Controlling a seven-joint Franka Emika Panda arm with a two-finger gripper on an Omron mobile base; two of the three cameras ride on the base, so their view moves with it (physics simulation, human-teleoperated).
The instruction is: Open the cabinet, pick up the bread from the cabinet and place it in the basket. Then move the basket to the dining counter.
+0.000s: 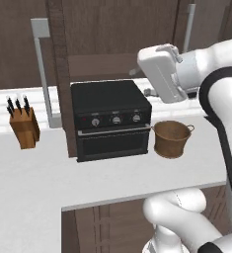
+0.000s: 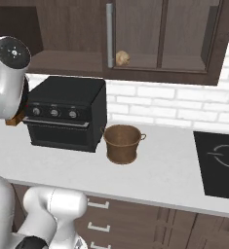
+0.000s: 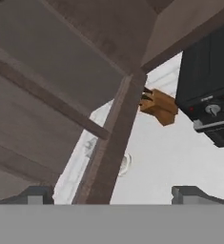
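Beside cabinet (image 3: 61, 81) door edge: fingers (image 3: 187, 194) spread, empty; knife block and oven on worktop (image 3: 156, 162) beyond.

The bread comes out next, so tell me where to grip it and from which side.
Grip the bread across its rounded sides, coming in level from the front. It sits low on the cabinet shelf, behind the silver handle, so there seems little room from above. The fingers stand open.

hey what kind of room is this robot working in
Most likely a home kitchen: a black countertop oven on a white worktop, a wooden knife block, a cooktop and dark wall cabinets over white brick.
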